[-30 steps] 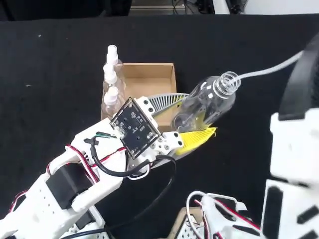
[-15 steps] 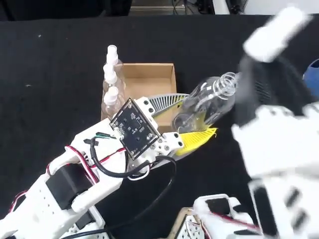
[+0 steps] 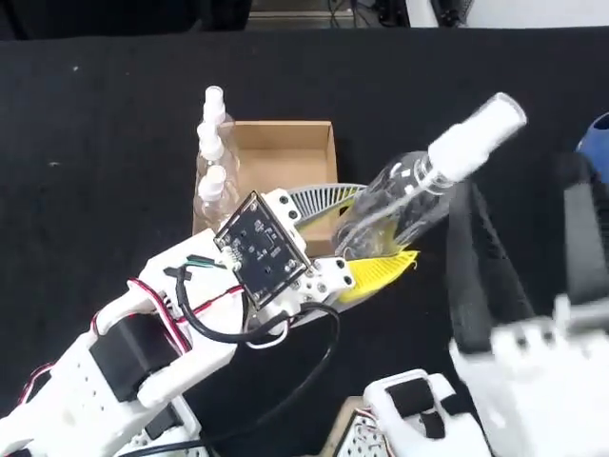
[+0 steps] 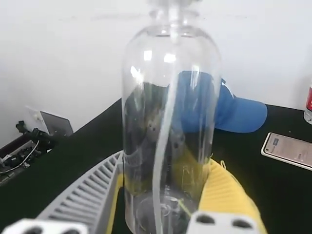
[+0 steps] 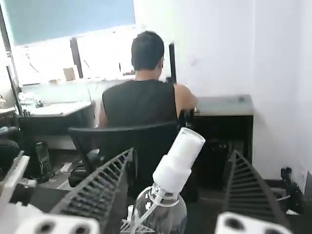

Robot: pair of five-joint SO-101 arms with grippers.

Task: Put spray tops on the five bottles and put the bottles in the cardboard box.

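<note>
My left gripper (image 3: 381, 224) is shut on a clear bottle (image 3: 395, 205), held tilted above the table to the right of the cardboard box (image 3: 285, 152). A white spray top (image 3: 476, 133) sits on the bottle's neck, and its tube runs down inside the bottle (image 4: 170, 122). The grey finger (image 4: 83, 195) and the yellow finger (image 4: 229, 195) press the bottle's lower sides. My right gripper (image 3: 519, 190) stands open just in front of the spray top (image 5: 178, 156), its black fingers (image 5: 92, 195) wide on either side and not touching it. Three capped bottles (image 3: 211, 152) stand along the box's left side.
A blue cap (image 3: 599, 143) lies at the table's right edge, with a phone (image 4: 287, 148) near it. The table is black, with open room to the left of and behind the box. Both arms' bases crowd the front edge.
The spray top, whose tube was entering the neck a second ago, now sits on the bottle. My right gripper has let go and drawn back toward the front. The left arm barely moved.
</note>
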